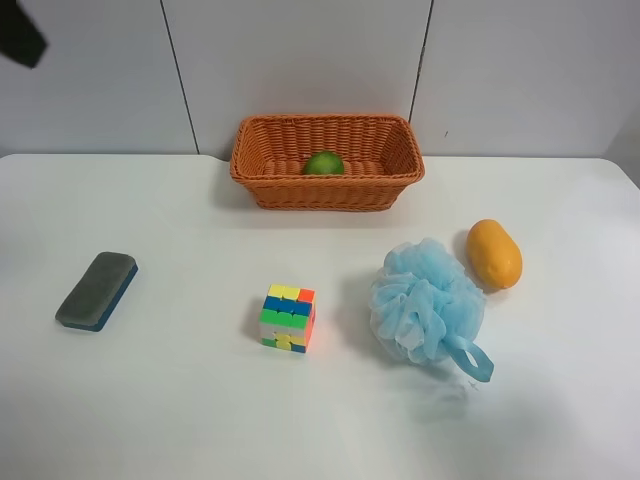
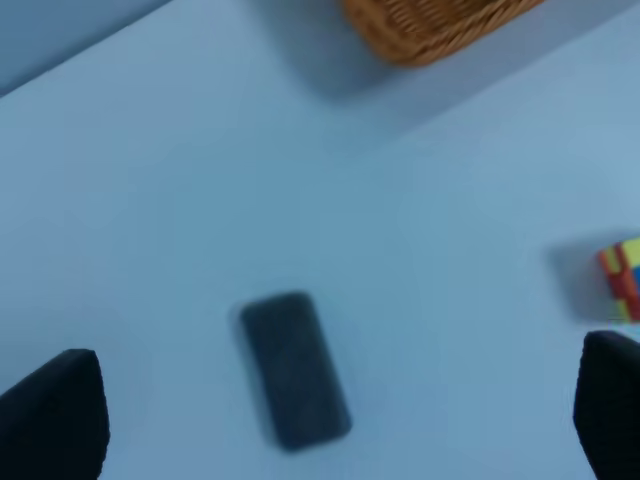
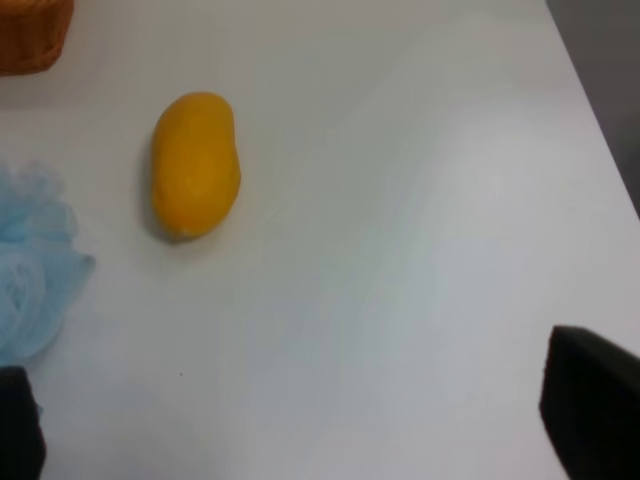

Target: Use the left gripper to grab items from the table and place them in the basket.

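The wicker basket stands at the back middle of the white table with a green lime inside it. On the table lie a grey-and-blue eraser, a puzzle cube, a light blue pouf and an orange mango. My left gripper is open and empty, high above the eraser, with the basket and the cube at the view's edges. My right gripper is open and empty above bare table near the mango and the pouf.
A black piece of the arm at the exterior high view's left shows in the top corner. A grey panelled wall rises behind the table. The table's edge runs well clear of the mango.
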{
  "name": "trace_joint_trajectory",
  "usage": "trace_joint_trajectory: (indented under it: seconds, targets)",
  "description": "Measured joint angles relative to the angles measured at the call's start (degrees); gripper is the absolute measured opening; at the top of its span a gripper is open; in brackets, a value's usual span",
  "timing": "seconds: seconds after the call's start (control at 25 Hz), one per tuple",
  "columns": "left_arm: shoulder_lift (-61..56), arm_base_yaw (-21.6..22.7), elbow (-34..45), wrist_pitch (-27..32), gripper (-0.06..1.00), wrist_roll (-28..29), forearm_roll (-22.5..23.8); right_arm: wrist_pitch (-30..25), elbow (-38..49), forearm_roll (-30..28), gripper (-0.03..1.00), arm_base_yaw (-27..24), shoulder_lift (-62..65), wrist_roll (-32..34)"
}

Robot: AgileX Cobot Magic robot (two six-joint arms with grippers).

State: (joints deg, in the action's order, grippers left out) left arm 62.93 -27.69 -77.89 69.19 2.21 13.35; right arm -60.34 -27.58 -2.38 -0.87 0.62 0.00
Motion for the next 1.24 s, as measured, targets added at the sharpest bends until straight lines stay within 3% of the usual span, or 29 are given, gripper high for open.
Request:
trace_joint_trajectory:
  seconds: [0.16, 0.32, 0.56, 0.72, 0.92, 1.04, 1.24]
  targets:
    - [-15.97, 4.08, 11.72, 0.04, 0.90, 1.57, 1.54, 0.00, 0.00, 0.00, 0.99, 0.00, 0.00, 0.00]
    - [-29.96, 12.97, 21.47, 0.12, 0.90, 1.62, 1.52, 0.00, 0.00, 0.00, 0.99, 0.00, 0.00, 0.00]
    - [-47.32, 26.60, 31.74, 0.13, 0.90, 0.41, -2.90, 0.00, 0.00, 0.00, 0.99, 0.00, 0.00, 0.00]
    - [-56.23, 32.46, 39.32, -0.02, 0.90, -0.78, -7.28, 0.00, 0.00, 0.00, 0.99, 0.00, 0.00, 0.00]
    - [-62.93, 34.47, 47.00, -4.59, 0.90, -2.21, -12.78, 0.00, 0.00, 0.00, 0.99, 0.00, 0.00, 0.00]
    - [-63.15, 34.47, 48.41, -7.70, 0.90, -2.99, -12.89, 0.00, 0.00, 0.00, 0.99, 0.00, 0.00, 0.00]
    - [-63.27, 34.47, 48.75, -8.06, 0.90, -3.14, -12.89, 0.00, 0.00, 0.00, 0.99, 0.00, 0.00, 0.00]
